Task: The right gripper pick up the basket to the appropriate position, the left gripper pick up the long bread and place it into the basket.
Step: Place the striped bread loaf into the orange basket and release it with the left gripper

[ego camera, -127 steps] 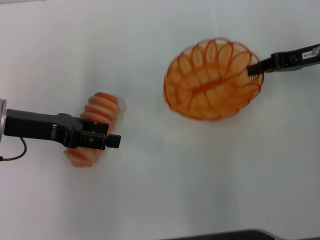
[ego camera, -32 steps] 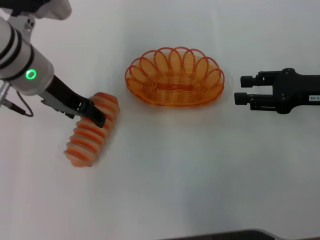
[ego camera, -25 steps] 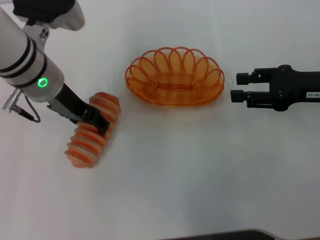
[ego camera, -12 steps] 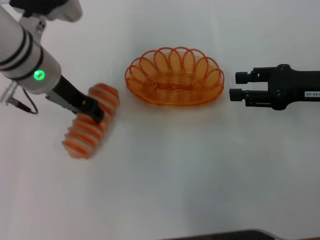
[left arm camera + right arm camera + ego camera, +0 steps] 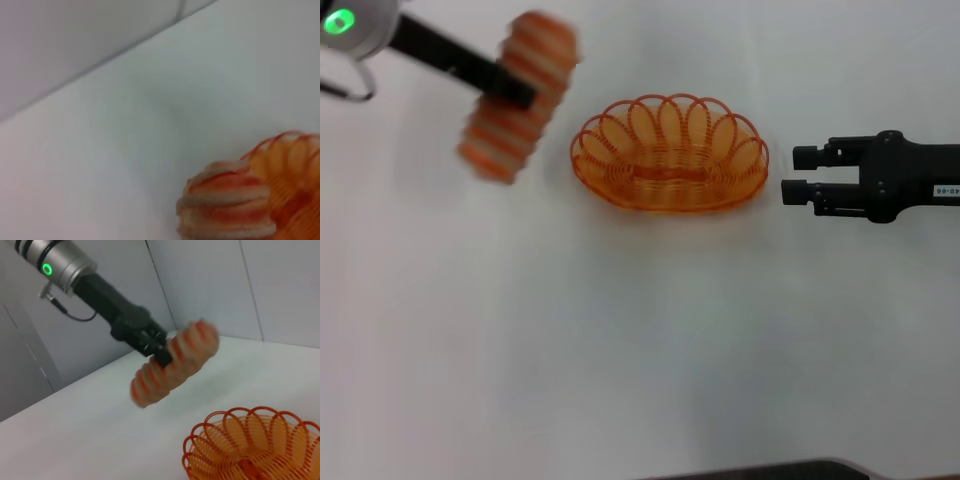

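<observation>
Head view, left hand [image 5: 517, 92] gripping long bread [image 5: 518, 95] aloft

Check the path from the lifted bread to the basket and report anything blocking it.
Nothing visible blocks it. The left gripper holds the long bread in the air, left of the basket, with only bare table between them. The basket is empty. The right gripper sits open on the basket's far side, apart from it.

Motion-blurred long bread [image 5: 518, 95], perhaps edge-cropped in wrist view.
</observation>
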{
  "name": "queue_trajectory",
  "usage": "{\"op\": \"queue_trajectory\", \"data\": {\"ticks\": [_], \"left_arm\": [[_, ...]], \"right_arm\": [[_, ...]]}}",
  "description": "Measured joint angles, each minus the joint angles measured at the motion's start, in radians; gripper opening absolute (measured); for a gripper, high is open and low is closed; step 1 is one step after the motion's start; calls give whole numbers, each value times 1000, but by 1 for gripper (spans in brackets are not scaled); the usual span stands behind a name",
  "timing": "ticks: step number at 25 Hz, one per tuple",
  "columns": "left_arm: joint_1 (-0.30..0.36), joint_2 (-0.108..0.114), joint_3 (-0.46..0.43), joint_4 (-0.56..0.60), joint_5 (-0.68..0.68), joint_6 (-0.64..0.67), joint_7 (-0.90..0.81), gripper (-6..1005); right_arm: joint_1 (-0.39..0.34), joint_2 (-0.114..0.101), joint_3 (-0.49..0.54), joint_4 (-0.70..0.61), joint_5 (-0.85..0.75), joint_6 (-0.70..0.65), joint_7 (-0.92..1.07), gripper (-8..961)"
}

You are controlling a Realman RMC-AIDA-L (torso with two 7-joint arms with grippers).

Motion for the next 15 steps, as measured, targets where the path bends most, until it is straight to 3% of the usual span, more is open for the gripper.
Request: {"op": "queue_trajectory", "data": {"ticks": [6, 12, 15], "left_arm": [[-86, -2, 130, -100, -128, -170, 156, 413], [-221, -3, 177, -298, -133, -207, 370, 353], [-242, -5, 226, -336, -135, -225, 426, 339]], "right_arm": [[-5, 1, -2, 4, 0, -13, 1, 606], [-12, 4, 1, 5, 0, -27, 2, 606], [-14, 8, 3, 8, 0, -28, 1, 606]]}}
